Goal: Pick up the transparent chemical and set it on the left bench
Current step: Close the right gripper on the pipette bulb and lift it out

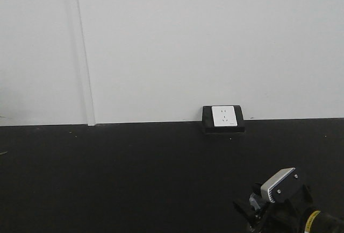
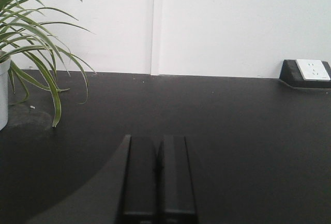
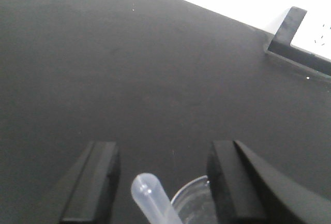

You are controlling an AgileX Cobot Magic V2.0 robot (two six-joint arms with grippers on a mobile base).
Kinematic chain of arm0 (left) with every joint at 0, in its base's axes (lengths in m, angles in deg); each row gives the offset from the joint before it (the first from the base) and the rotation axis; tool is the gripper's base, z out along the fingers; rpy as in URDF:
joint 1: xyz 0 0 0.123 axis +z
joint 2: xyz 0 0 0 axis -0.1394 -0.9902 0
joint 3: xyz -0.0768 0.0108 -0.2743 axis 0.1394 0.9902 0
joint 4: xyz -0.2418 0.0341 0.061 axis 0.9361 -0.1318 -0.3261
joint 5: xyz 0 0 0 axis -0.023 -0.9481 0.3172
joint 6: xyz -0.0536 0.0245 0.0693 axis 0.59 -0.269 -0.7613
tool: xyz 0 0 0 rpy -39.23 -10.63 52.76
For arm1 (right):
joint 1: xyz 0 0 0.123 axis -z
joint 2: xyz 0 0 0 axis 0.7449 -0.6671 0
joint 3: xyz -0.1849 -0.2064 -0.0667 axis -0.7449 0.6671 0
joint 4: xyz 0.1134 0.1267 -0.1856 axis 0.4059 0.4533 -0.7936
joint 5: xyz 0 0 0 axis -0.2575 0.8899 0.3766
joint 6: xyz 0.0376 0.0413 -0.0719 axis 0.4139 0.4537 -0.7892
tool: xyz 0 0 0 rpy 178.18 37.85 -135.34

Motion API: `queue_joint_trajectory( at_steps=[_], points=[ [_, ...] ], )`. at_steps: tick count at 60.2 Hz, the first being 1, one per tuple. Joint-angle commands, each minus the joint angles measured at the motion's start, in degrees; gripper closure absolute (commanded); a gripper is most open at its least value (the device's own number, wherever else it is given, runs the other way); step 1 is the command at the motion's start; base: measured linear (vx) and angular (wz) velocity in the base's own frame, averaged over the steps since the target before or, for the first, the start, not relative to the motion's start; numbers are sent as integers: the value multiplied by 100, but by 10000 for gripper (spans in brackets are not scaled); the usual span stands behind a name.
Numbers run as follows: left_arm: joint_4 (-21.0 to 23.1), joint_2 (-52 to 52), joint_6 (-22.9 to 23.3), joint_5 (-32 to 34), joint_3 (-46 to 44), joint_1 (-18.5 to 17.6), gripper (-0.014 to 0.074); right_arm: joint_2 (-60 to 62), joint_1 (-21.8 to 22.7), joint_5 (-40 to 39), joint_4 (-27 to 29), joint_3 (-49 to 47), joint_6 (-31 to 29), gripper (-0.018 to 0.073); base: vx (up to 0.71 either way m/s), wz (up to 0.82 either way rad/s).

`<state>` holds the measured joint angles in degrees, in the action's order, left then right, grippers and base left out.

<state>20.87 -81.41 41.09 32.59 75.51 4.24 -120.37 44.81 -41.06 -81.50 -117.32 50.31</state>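
Black worktop (image 1: 134, 179) ahead of me carries the white wall socket (image 1: 223, 116), so it isn't the target; the left bench is out of every view. On the right gripper (image 3: 163, 149) the transparent chemical (image 3: 194, 203) sits low between the fingers, only part of its rim showing, with the dropper (image 3: 150, 195) bulb poking up beside it. Those jaws stand well apart: the rim looks to touch the finger on the picture's right, and a gap shows toward the other. Can't tell whether it's clamped lower down or just cradled. The left gripper (image 2: 158, 140) has its jaws pressed together on nothing, plant (image 2: 31, 38) off to its side

My read: grasp phase, placing not yet done. How I'd run it:
- close and confirm grip on the glass before any base move; smooth wall, likely slippery
- hold the wrist level so the liquid and dropper don't tip out
- swing toward the left slowly, no jerks
- lower until the base rests flat on the bench, then release
- left arm tucked, clear of the plant
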Motion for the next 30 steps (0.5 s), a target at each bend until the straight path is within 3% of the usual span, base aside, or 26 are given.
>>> queue_joint_trajectory(
  at_steps=[1,30],
  points=[
    [4,110,45,449,93,-10,600,211,4,-320,156,-153,-43,197,0,0],
    [4,110,45,449,93,-10,600,397,10,-276,156,-153,-43,566,0,0]
  ],
)
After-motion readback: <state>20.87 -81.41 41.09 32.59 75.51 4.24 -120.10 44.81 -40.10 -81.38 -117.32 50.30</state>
